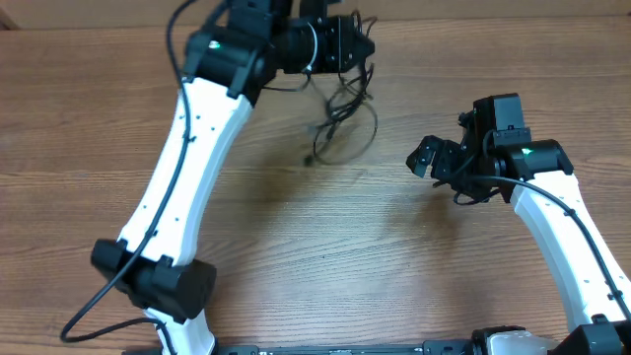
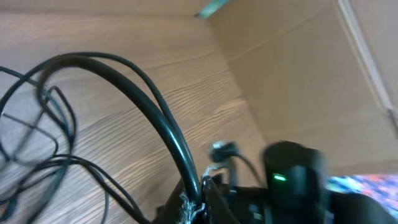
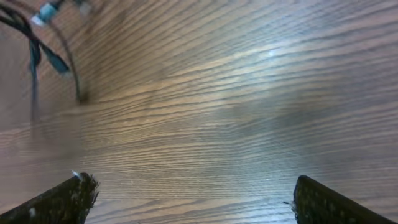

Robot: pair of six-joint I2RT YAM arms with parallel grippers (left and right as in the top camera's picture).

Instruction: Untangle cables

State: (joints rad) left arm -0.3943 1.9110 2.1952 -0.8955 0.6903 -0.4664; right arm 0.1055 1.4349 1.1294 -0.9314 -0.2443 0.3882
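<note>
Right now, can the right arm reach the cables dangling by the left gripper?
Probably yes. The right gripper is open and points toward the cables, with only bare table between them. The left gripper holds them from the far side.

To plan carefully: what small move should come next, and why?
Probably reach the open right gripper left toward the loose loop of the cables: the left gripper is shut on the bundle's top, and the right one holds nothing.

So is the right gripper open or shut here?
Open. In its wrist view the right gripper shows both fingers far apart at the bottom corners, only bare table between them.
</note>
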